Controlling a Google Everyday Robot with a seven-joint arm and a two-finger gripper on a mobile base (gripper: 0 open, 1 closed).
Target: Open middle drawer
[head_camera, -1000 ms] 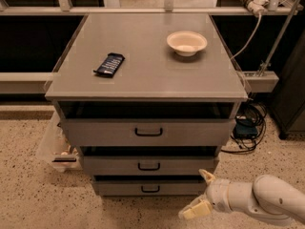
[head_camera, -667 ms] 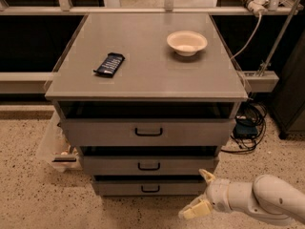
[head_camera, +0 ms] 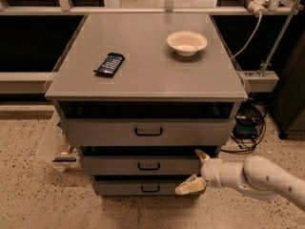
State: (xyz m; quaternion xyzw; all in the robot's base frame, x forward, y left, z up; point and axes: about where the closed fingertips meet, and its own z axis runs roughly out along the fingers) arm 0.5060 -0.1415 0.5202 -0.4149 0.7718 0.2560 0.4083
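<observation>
The middle drawer (head_camera: 119, 165) is the second of three grey metal drawers, with a low flat front and a small black centre handle (head_camera: 148, 166). It looks closed. My gripper (head_camera: 195, 171) is at the drawer's right end, low in the view, its white arm coming in from the lower right. The two cream fingers are spread apart: one fingertip (head_camera: 202, 154) stands at the drawer's upper right corner, the other (head_camera: 185, 188) points down-left over the bottom drawer (head_camera: 128, 187). It holds nothing and is to the right of the handle.
The taller top drawer (head_camera: 147, 131) is above. On the cabinet top (head_camera: 143, 75) lie a dark snack packet (head_camera: 109, 64) and a cream bowl (head_camera: 187, 42). A clear bin (head_camera: 53, 149) stands at the left, cables (head_camera: 248, 125) at the right, on speckled floor.
The gripper has moved from beside the bottom drawer to the right end of the middle drawer with its fingers spread. The drawers have not moved.
</observation>
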